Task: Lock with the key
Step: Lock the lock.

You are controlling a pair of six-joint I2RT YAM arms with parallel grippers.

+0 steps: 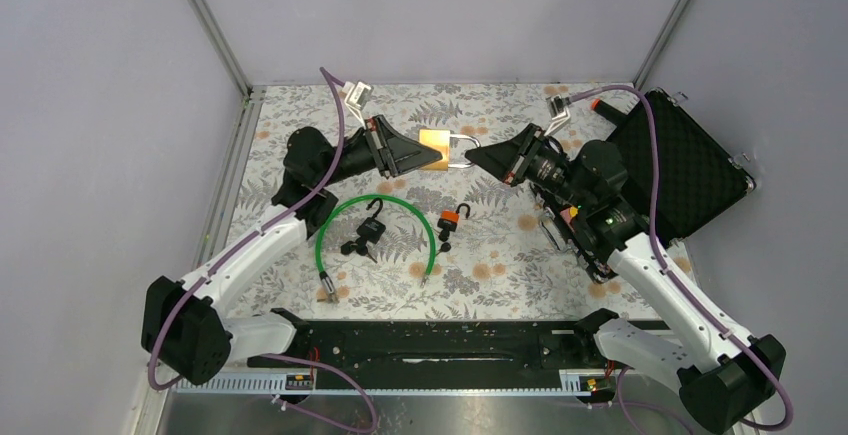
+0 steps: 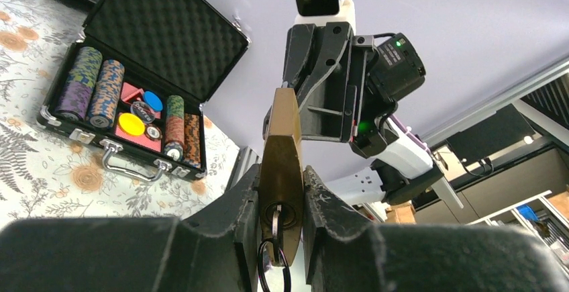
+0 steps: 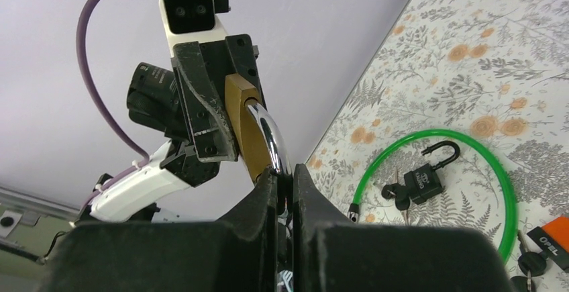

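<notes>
A brass padlock (image 1: pixel 434 142) is held in the air between both grippers over the back of the floral table. My left gripper (image 1: pixel 425 153) is shut on the padlock's body (image 2: pixel 282 148). A key (image 2: pixel 276 223) with a black ring sits in the keyhole on the padlock's bottom face. My right gripper (image 1: pixel 473 155) is shut on the padlock's silver shackle (image 3: pixel 268 136), with the fingertips (image 3: pixel 303 183) pinched tight around it. The brass body (image 3: pixel 241 121) shows behind the shackle in the right wrist view.
A green cable loop (image 1: pixel 345 213) lies on the table around a small black padlock (image 1: pixel 370 227) with keys. An orange-topped padlock (image 1: pixel 449 219) lies beside it. An open black case (image 1: pixel 680 170) of poker chips (image 2: pixel 107 97) sits at the right.
</notes>
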